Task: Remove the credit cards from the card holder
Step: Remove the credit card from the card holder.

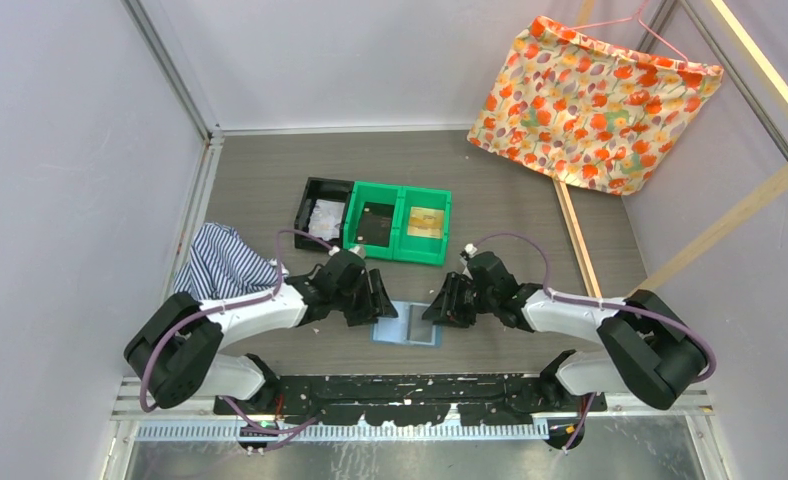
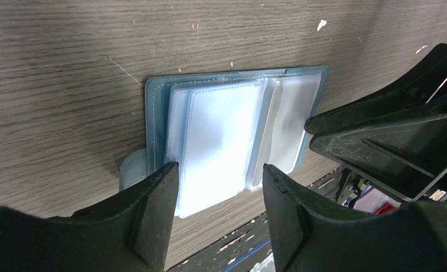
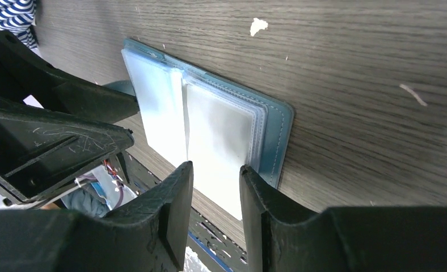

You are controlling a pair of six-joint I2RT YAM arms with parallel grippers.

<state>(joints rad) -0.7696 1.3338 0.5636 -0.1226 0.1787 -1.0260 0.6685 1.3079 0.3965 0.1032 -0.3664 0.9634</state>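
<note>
Seen from above, the card holder [image 1: 407,326] lies open on the surface [image 1: 530,200], between the left end effector [image 1: 379,306] and the right end effector [image 1: 438,306]. In the left wrist view, the fingers are spread and the holder sits just past their tips. In the right wrist view, the fingers are parted and pinch nothing, with the holder's clear sleeves just beyond them.

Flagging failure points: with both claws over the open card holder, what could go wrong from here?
1. The left claw and right claw hang open, close together over the teal-blue folding card holder; they might collide.
2. The holder lies at the grey wood-grain table's near edge; a tug might drag it off.
3. Its clear plastic sleeves are stacked; a claw may pinch a sleeve, not a card.
</note>
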